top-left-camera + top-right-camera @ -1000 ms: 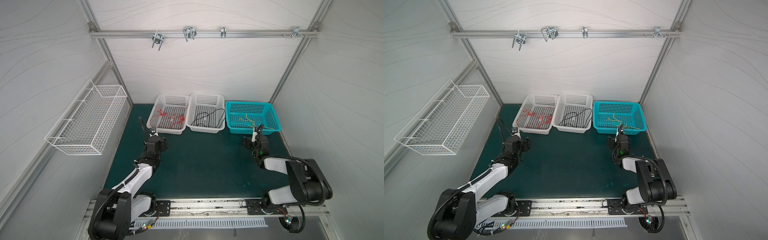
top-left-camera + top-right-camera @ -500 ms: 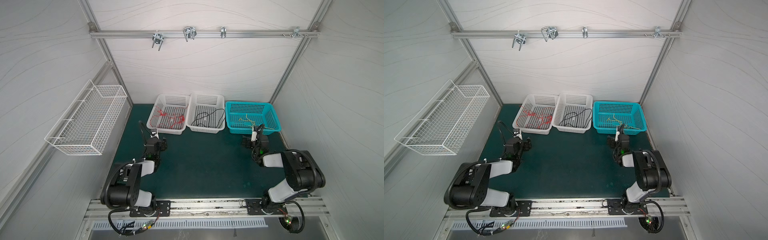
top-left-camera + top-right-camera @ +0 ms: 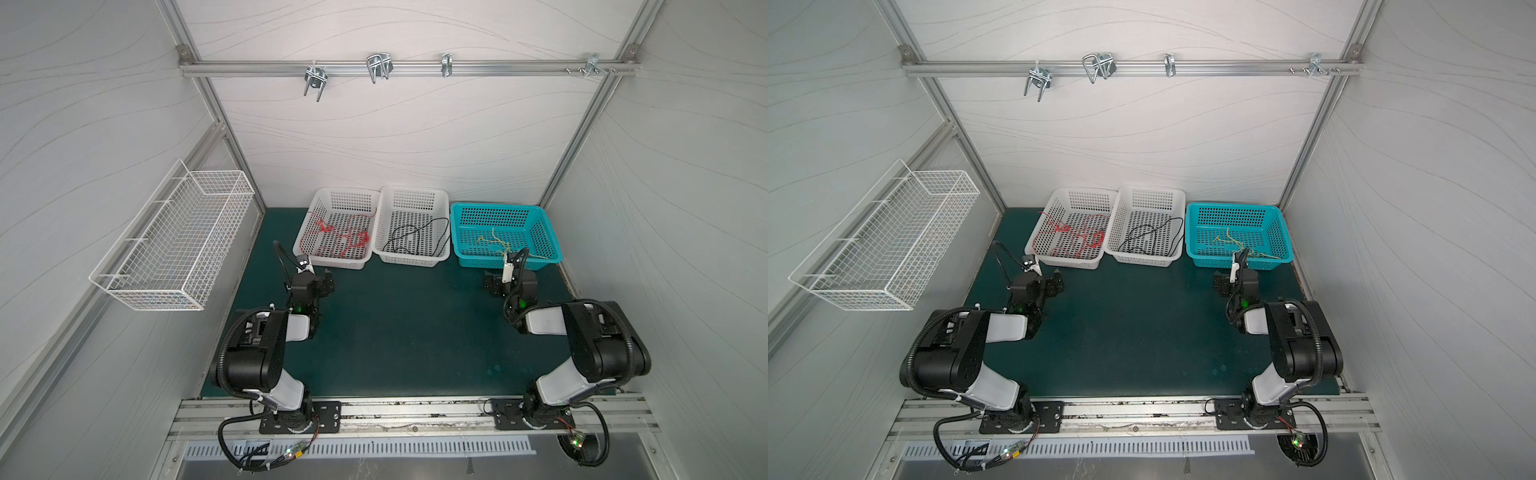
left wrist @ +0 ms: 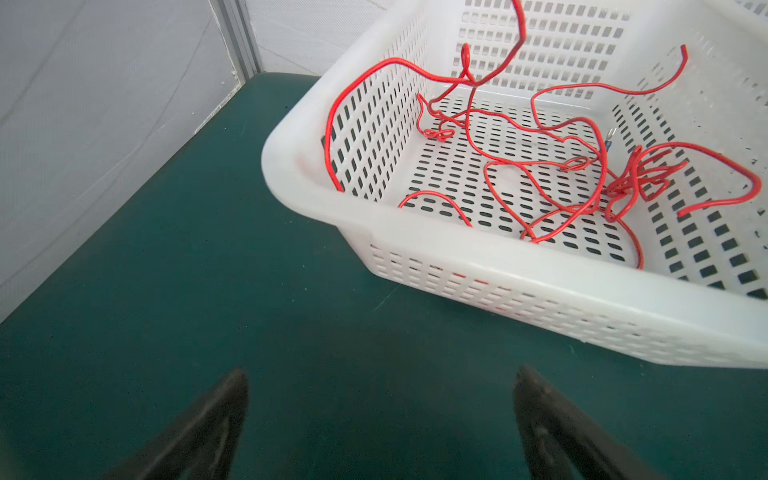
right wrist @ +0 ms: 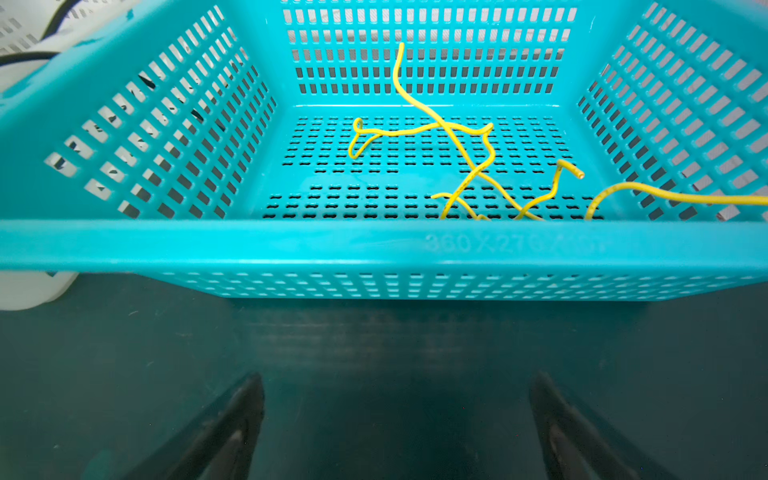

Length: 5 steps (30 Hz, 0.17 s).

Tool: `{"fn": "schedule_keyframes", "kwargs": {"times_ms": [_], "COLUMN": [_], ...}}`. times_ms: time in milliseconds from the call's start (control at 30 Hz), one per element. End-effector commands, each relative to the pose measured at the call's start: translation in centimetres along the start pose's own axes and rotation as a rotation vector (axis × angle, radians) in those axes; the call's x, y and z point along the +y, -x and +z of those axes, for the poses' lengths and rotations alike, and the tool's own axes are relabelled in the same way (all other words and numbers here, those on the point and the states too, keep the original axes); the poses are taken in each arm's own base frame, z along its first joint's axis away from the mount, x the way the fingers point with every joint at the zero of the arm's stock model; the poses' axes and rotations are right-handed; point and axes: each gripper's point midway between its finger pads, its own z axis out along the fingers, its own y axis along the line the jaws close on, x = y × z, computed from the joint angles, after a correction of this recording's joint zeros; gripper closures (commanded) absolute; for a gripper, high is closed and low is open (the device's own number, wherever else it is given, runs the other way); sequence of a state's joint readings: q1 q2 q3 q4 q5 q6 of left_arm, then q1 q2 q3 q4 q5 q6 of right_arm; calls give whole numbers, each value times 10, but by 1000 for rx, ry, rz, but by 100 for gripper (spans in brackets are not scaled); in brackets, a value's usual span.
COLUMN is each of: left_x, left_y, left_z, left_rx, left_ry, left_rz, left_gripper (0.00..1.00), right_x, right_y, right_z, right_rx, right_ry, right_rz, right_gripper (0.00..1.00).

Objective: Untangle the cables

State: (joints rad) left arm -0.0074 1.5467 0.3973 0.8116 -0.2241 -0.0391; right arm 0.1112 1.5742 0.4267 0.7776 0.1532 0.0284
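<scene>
Both arms folded back; left end effector (image 4: pixel 380 419) spread wider, right end effector (image 5: pixel 397 424) spread, seemingly empty.

- Left arm (image 3: pixel 266 353): black joint housings, white link shells, ribbed black conduit.
- Right arm (image 3: pixel 594 345): same colours; green light near wrist.
- Black bolted base plates.

Enclosure interior: pale wave-patterned wall panels (image 3: pixel 395 137) in aluminium framing; a rail (image 3: pixel 407 68) with metal hooks (image 3: pixel 1096 66) spans the back wall; a white wire basket (image 3: pixel 178 241) hangs at left; dark green bench mat (image 3: pixel 1133 332).
</scene>
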Motion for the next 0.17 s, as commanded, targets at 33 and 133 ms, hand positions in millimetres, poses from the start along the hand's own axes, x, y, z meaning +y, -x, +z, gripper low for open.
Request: {"fn": "schedule_keyframes", "kwargs": {"times_ms": [33, 133], "left_x": [2, 2], "left_y": [16, 17], "left_z": [4, 4], "left_rx": [-48, -50], "left_ry": [13, 12], "left_rz": [-20, -19], "left_gripper": [0, 0], "right_x": [2, 2], "right_y": [12, 12], "right_z": [3, 2], "right_rx": [-25, -28], "right_ry": [34, 36], "right_rz": [-2, -4], "right_gripper": [1, 1]}}
